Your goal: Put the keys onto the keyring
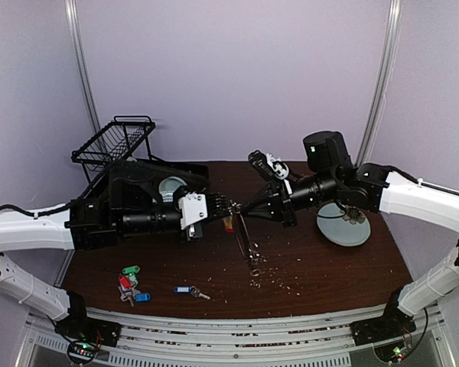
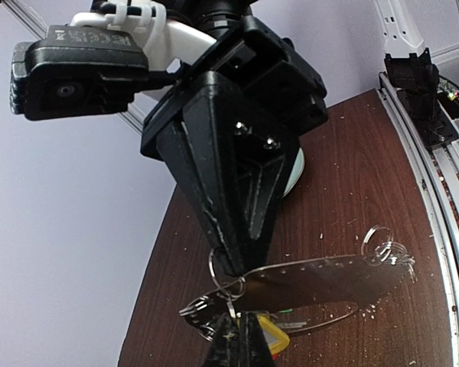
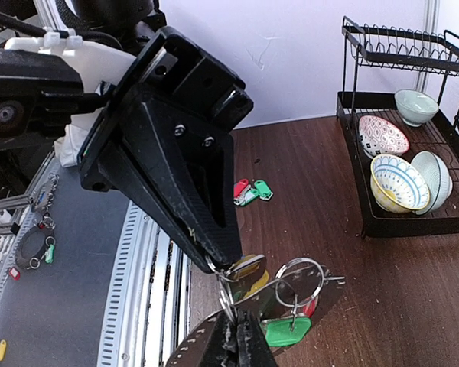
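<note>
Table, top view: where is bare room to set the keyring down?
Bare: front right, between the crumbs, the plate and the right edge. Crowded: front left by the keys, back left by the rack, centre where the left gripper holds a yellow key at the keyring in the right gripper.

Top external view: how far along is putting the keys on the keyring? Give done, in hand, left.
Done: a green-tagged key seems to hang from a wire ring on the keyring. In hand: the right gripper holds the keyring; the left gripper holds a yellow-tagged key at its rim. Left: a green, red and blue key cluster and a blue-tagged key lie on the table.
</note>
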Motion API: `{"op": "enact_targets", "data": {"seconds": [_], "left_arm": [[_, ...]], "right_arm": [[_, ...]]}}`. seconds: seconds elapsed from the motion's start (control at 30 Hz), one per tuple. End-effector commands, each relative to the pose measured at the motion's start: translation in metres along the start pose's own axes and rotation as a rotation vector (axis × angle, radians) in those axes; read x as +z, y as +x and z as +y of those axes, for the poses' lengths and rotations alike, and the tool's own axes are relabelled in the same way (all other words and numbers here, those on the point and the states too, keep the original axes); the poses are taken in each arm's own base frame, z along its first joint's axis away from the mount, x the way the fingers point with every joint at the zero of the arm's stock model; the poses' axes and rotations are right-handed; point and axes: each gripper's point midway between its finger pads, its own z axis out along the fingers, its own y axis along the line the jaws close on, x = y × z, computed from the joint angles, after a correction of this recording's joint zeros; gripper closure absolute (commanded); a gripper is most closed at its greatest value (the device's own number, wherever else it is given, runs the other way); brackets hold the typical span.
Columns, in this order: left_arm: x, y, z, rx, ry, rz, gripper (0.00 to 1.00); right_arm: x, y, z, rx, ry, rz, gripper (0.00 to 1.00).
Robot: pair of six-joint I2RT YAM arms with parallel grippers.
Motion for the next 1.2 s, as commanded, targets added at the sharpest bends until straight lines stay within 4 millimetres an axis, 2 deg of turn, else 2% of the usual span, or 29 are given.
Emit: {"op": "enact_targets", "data": {"seconds": [0.0, 0.2, 0.33, 0.47, 0.63, 0.83, 1.03, 1.17], "left_arm": [[0.002, -0.004, -0.004, 0.006, 0.007, -0.034, 1.00], [0.000, -0.006, 0.000, -0.003, -0.023, -0.056, 1.00], [0.001, -0.003, 0.001, -0.003, -0.032, -0.046, 1.00], [0.002, 0.002, 0.001, -0.002, -0.046, -0.031, 1.00], [0.006, 0.006, 0.000, -0.004, -0.038, -0.009, 0.99], [-0.006, -0.002, 0.012, -0.010, -0.080, -0.027, 0.73], [-0.017, -0.008, 0.001, 0.004, 0.007, -0.047, 0.60], [-0.032, -0.011, 0.009, -0.011, 0.056, -0.079, 0.49]], "right_arm": [[-0.009, -0.032, -0.007, -0.025, 0.047, -0.140, 1.00], [-0.007, -0.050, -0.010, 0.068, 0.018, -0.321, 1.00], [-0.005, -0.055, -0.014, 0.132, 0.005, -0.395, 1.00], [-0.004, -0.062, -0.007, 0.130, -0.037, -0.443, 1.00], [0.007, -0.061, 0.006, 0.120, -0.098, -0.426, 1.00], [0.003, -0.055, 0.004, 0.093, -0.060, -0.430, 1.00], [-0.001, -0.054, -0.001, 0.081, -0.036, -0.425, 1.00], [-0.003, -0.053, -0.001, 0.066, -0.023, -0.419, 1.00]]}}
